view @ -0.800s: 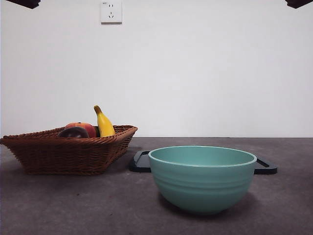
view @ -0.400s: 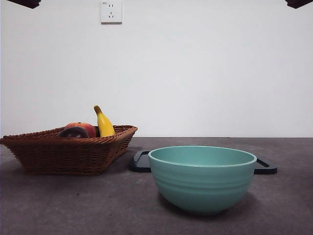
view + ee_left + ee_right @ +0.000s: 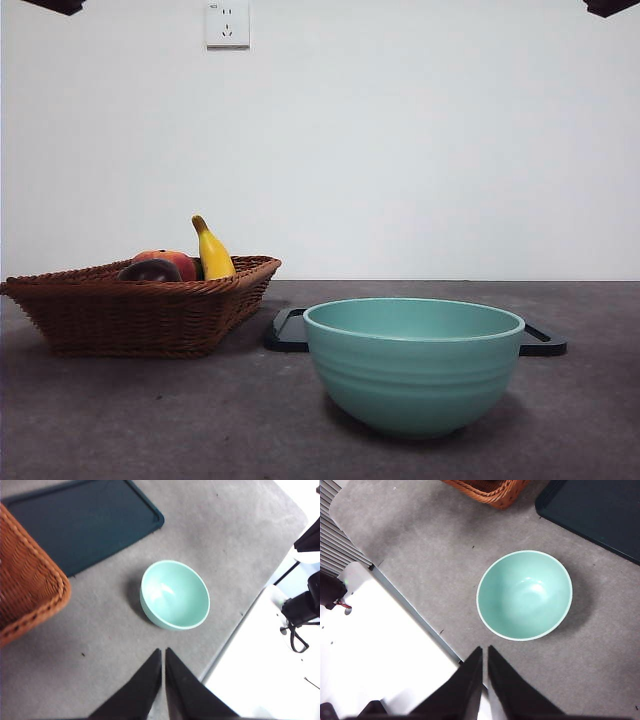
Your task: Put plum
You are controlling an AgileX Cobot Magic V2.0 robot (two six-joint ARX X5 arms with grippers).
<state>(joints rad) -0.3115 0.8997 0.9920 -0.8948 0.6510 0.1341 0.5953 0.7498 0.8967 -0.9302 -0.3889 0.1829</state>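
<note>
nothing is started: the basket (image 3: 140, 315) holds the plum (image 3: 150, 270) beside a peach (image 3: 172, 260) and banana (image 3: 212, 250), the green bowl (image 3: 414, 362) sits empty, and the left gripper (image 3: 163, 652) and right gripper (image 3: 484, 651) wait high with jaws together, so one must next descend, part, and grasp the plum.

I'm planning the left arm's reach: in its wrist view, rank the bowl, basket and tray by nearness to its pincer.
1. Green bowl, just ahead of the left pincer.
2. Wicker basket, off to one side.
3. Dark tray, beyond both.

Black, tapered, pointed gripper (image 3: 163, 652) jaws
</note>
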